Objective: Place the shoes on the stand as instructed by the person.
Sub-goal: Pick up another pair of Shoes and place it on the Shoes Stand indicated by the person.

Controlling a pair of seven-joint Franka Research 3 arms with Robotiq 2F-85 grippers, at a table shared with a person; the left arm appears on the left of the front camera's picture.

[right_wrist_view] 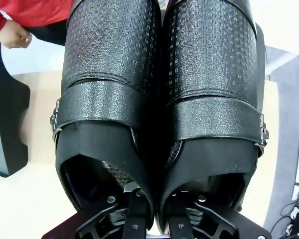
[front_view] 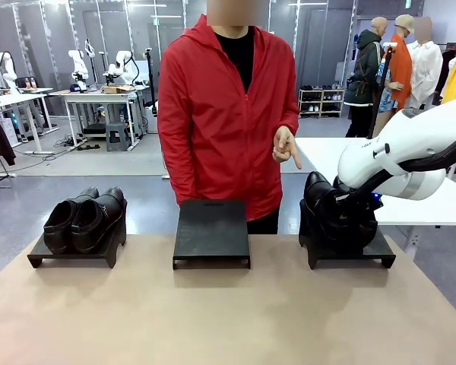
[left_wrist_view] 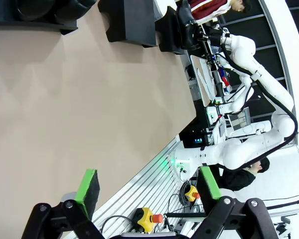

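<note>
Front cam: I've got three black stands along the far edge of the table (front_view: 213, 319). Left stand (front_view: 76, 255) carries one pair of shoes (front_view: 85, 220), side by side, heels toward me. Middle stand (front_view: 211, 232) is bare on top. Right stand (front_view: 349, 251) carries the second pair (front_view: 330, 209), with my right arm (front_view: 410, 152) coming in from the right over it; the gripper itself is masked by the wrist and shoes here.

Right wrist cam fills that gap: right gripper (right_wrist_view: 152, 209) is clenched on the second pair, fingers pinching the two inner heel walls together where the shoes touch. It also shows textured uppers and a strap with buckle on each shoe, detail the front cam can't resolve.

The person (front_view: 228, 114) in the red jacket stands behind the middle stand, hand (front_view: 286, 147) raised with a finger angled down toward the right.

Left wrist cam: left gripper (left_wrist_view: 148, 191) released, green pads wide apart, nothing between them, hanging over the near table edge. The stands sit far off at the top of that frame.
</note>
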